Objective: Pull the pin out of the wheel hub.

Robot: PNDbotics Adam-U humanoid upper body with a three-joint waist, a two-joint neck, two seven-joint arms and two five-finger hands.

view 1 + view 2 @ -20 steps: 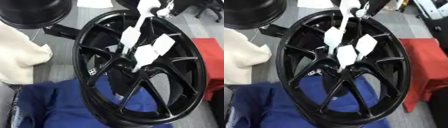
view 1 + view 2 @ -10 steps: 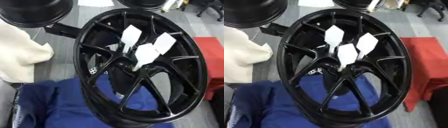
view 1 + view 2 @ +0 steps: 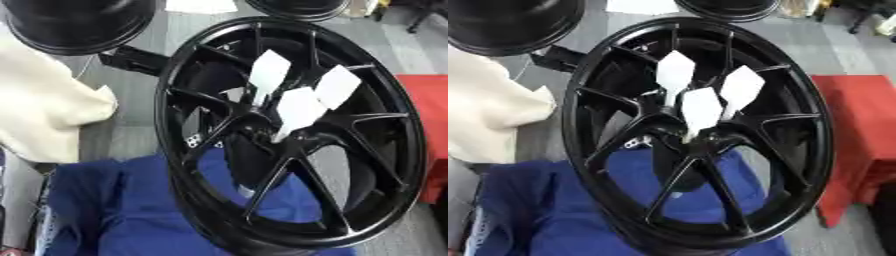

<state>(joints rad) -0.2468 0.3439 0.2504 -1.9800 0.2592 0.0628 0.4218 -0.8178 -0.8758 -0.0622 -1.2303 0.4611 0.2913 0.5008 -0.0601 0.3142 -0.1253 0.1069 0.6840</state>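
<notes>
wheel hub stands tilted on blue cloth | three white-tagged pins stuck in at centre, tags fanning toward 1 o'clock | neither hand in view, state unknown | risk: pulling off-axis may tip the rim

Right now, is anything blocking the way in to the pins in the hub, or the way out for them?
Nothing visible does. Three white-tagged pins stand in the hub of the black wheel, tags pointing up and out past the spokes, with open space above them. Neither hand is in view, so its path cannot be judged.
</notes>
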